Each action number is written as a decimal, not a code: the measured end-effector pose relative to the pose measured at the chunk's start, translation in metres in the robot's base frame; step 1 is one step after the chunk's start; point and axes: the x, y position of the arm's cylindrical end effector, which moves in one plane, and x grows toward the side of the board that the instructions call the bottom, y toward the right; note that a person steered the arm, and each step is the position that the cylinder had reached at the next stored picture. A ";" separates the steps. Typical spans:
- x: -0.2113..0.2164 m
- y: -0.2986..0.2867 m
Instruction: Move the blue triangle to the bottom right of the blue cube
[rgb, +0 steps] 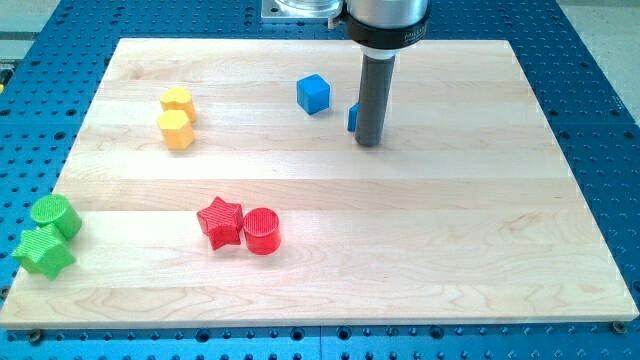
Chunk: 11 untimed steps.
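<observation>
Blue triangle mostly hidden behind rod, only small blue sliver showing on rod's left, so shape hard to confirm. Sits just right of blue cube, slightly nearer, far-centre of board. My tip touching or just beside triangle's right side, can't tell which. No jaws on this rig, just plain dark rod. Blocks look ribbed plastic, board pale wood grain. Two yellow blocks touching, far left. Red star against red cylinder, near centre-left. Green cylinder and green star at near left edge.
</observation>
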 end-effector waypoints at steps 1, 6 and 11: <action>0.000 0.006; 0.000 0.017; -0.010 -0.008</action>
